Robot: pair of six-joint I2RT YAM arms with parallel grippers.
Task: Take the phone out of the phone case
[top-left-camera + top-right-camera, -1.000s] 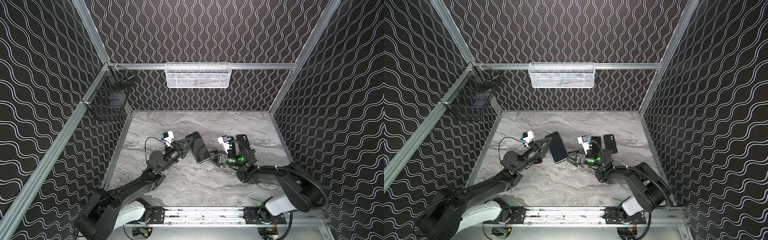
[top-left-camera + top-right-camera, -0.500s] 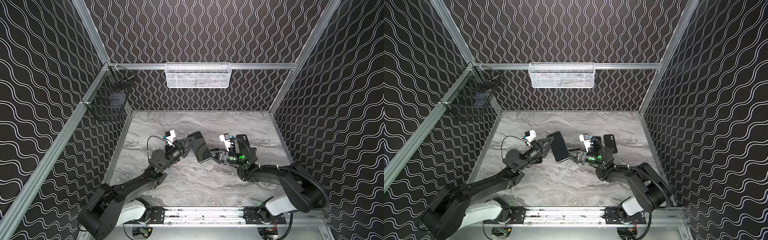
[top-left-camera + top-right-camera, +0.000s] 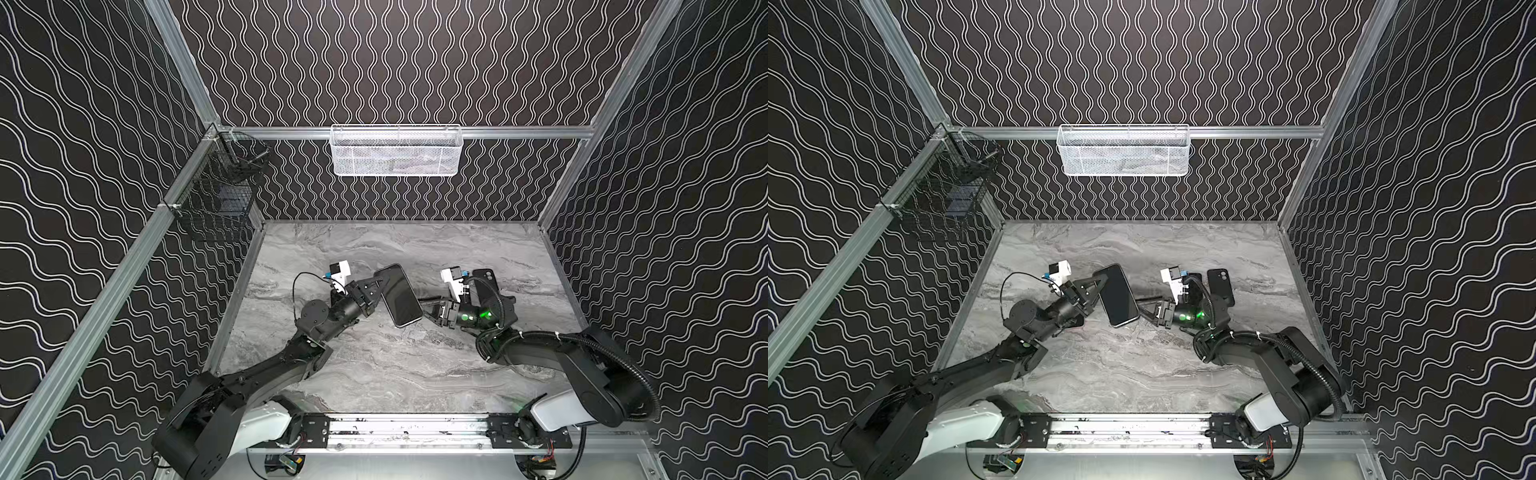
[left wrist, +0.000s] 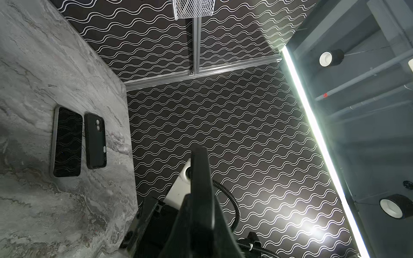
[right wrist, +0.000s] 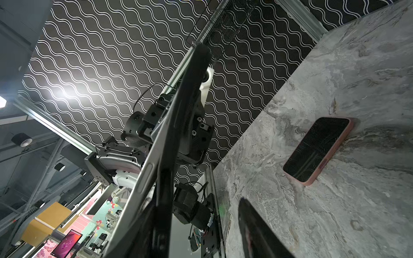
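Black phone (image 3: pixel 399 297) pinched in my left end effector (image 3: pixel 380 286). Right end effector (image 3: pixel 424 307), half-open at its 4 o'clock, must close squarely.

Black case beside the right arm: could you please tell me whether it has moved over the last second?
No. The black case keeps the same spot against the table's marble veins and right edge.
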